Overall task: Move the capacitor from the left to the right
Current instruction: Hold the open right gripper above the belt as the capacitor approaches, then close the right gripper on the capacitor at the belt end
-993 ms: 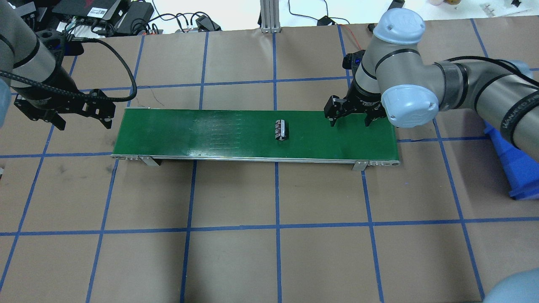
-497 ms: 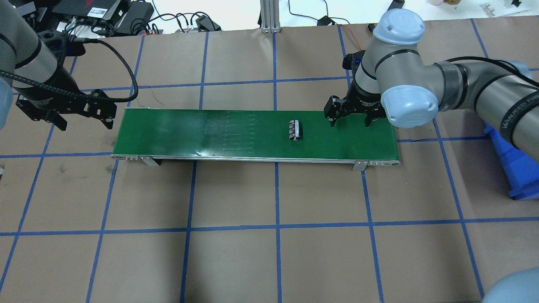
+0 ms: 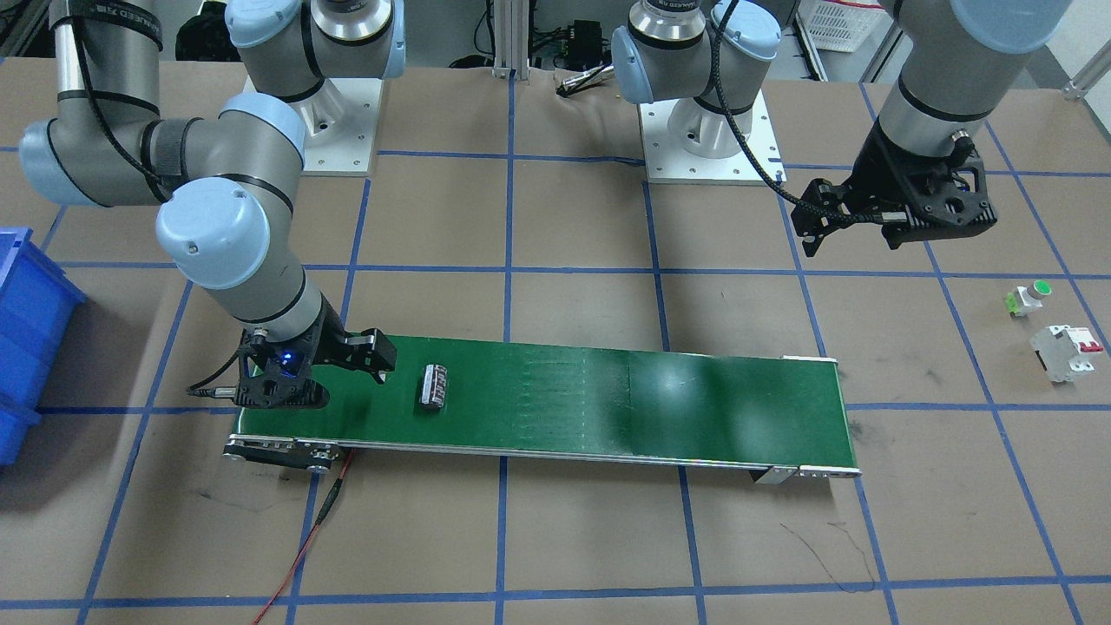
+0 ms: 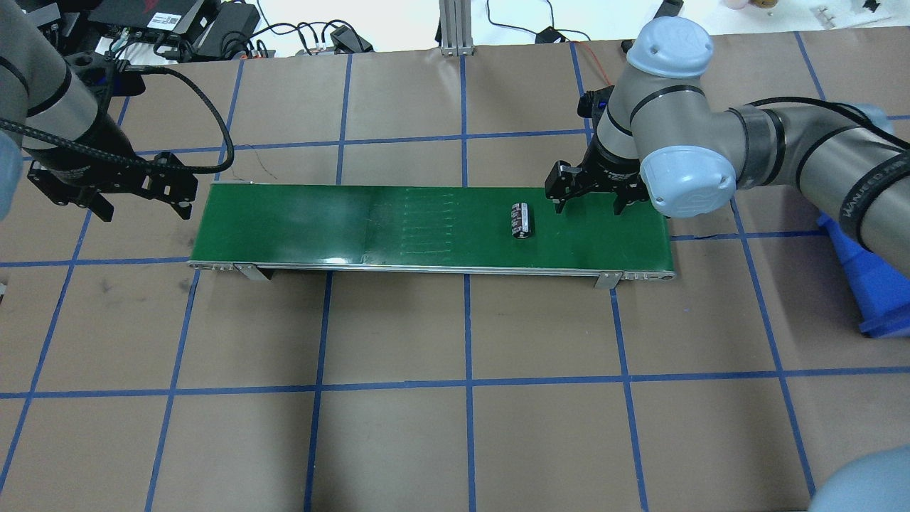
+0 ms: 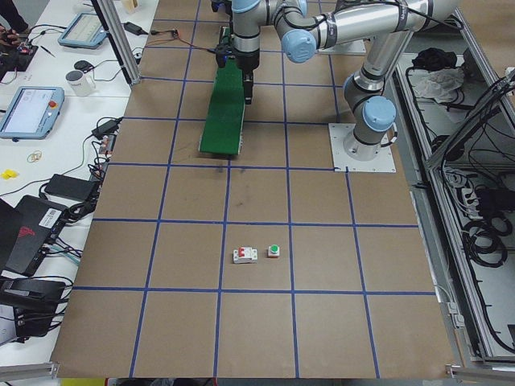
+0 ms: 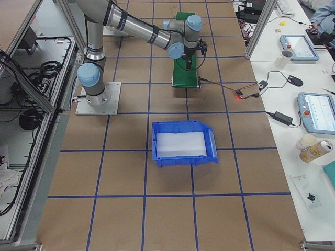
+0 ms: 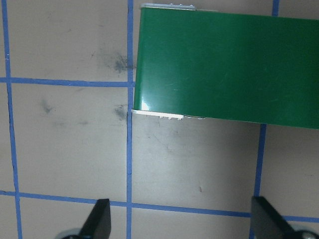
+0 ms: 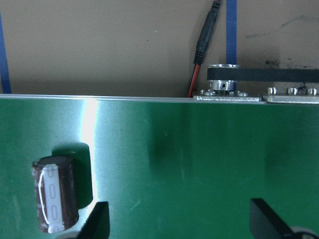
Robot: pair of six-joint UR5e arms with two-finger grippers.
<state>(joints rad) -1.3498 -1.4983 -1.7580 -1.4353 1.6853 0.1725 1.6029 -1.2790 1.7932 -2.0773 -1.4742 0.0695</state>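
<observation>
While the capacitor (image 4: 521,220) lies on its side on the green belt (image 4: 320,227), toward the belt's right end, it is just beside the right claw (image 4: 589,206), which hangs wide open and empty over that end. The left claw (image 4: 146,210) is also open and empty, over the tabletop (image 4: 462,427) beside the belt's left end, well apart from the capacitor.

I judge the capacitor to be light and stiff. Its smooth, shiny skin may slip, and its round body may roll on the belt. The best hold seems to be across the middle of the body, one finger on each round flank, with moderate force.

On its pale stripe (image 8: 50,199) the right wrist view shows only long oval marks, and I can read no letters there. On the black sleeve (image 4: 871,188) of the right arm a word looks like "HANWEED".
</observation>
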